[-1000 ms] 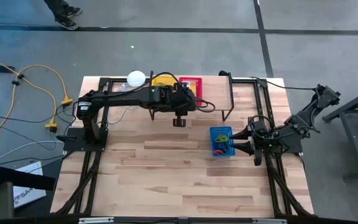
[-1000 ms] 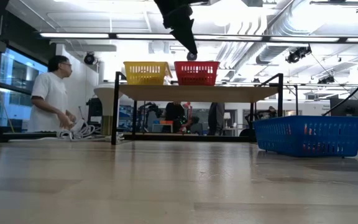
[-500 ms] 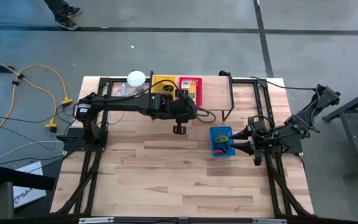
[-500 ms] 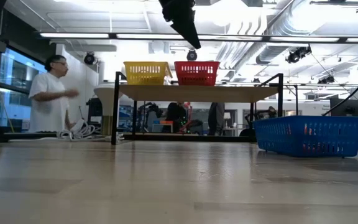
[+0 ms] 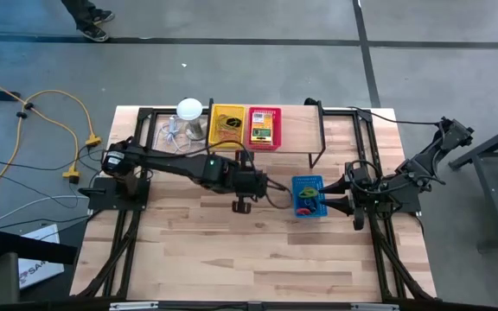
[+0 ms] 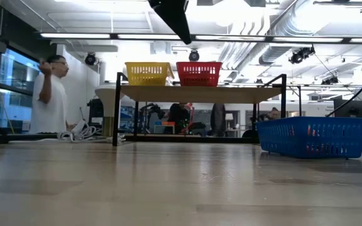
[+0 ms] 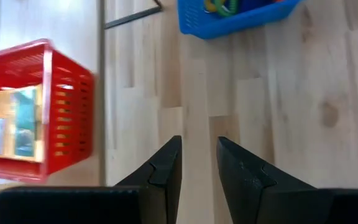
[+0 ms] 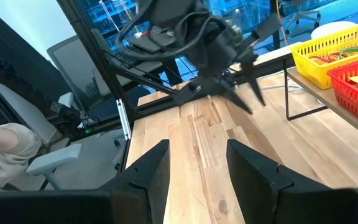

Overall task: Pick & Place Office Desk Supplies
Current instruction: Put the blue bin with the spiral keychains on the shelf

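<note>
From above, the left arm reaches across the table (image 5: 232, 250), its left gripper (image 5: 242, 206) over bare wood just beside the blue basket (image 5: 309, 197), which holds coloured rings (image 5: 308, 206). A second ago it hung near the red basket (image 5: 264, 128) on the raised shelf; it has since come forward. The right gripper (image 5: 334, 204) waits just beside the blue basket's other side.

Low view — the left arm shows at the top edge, higher than before; a person (image 6: 50, 94) has turned.

Left wrist view: fingers (image 7: 166, 163) apart, empty, over wood.

Right wrist view: fingers (image 8: 151, 163) apart, empty — rubber bands (image 8: 337, 53) lie in the yellow basket (image 8: 328, 46).
</note>
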### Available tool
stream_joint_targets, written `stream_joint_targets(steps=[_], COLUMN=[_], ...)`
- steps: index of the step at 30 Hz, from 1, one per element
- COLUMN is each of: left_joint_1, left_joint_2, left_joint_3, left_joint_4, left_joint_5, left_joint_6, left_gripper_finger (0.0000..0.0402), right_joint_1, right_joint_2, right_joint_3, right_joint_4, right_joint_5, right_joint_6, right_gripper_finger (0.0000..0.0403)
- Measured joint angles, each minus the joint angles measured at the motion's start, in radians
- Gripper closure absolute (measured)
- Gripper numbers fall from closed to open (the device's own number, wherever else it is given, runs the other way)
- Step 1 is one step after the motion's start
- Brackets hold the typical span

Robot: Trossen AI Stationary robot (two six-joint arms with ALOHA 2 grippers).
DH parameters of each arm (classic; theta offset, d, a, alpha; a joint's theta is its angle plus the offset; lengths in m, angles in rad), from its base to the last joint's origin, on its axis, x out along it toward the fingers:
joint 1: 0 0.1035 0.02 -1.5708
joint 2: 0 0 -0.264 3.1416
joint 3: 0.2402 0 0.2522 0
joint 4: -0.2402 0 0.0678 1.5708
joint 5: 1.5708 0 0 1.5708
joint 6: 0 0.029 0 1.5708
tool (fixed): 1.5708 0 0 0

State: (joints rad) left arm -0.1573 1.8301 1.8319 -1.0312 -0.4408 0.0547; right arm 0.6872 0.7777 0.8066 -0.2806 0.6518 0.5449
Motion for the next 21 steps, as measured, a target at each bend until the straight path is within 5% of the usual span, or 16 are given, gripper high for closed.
stream_joint_targets(steps=[21], left_joint_1=[-0.033], left_joint_2=[-0.003], left_joint_3=[-0.046], left_joint_4=[-0.025], left_joint_5=[0.095], left_joint_6=[-0.164], left_gripper_finger=[0.0309], right_joint_1=[0.0], right_joint_2=[0.0], right_joint_3=[0.0], right_joint_4=[0.0], right_joint_5=[0.0], right_joint_6=[0.0], right_gripper_finger=[0.0256])
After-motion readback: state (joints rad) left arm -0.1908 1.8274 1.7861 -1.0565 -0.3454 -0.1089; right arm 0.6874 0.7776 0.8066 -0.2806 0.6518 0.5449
